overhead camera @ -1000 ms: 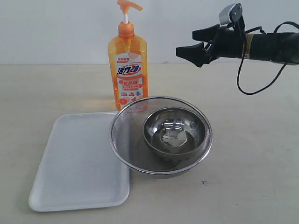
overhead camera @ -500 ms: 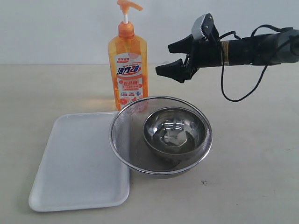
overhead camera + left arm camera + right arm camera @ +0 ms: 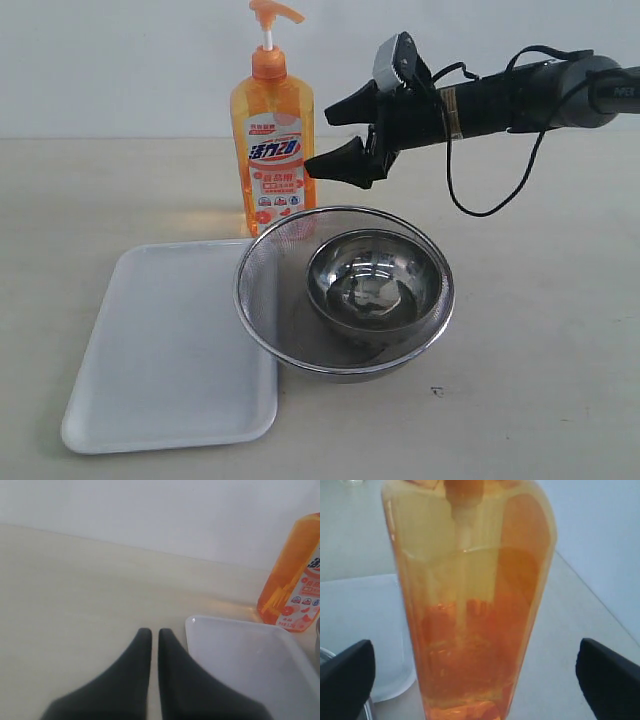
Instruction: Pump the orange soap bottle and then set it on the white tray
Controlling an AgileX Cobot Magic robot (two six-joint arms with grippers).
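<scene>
The orange soap bottle stands upright on the table behind the white tray, its pump head up. My right gripper reaches in from the right at label height and is open. In the right wrist view the bottle fills the space between the two wide-apart fingertips, which stand clear of it on either side. My left gripper is shut with nothing in it, low over the table beside the tray's corner; the bottle stands beyond. The left arm is outside the exterior view.
A round metal mesh strainer holding a smaller steel bowl sits in front of the bottle and overlaps the tray's right edge. The right arm's cable hangs above the table. A pale wall runs behind the table.
The right arm has swung left and slightly down, from well right of the bottle to right beside it, jaws staying open. The bottle, tray and bowls have not moved.
</scene>
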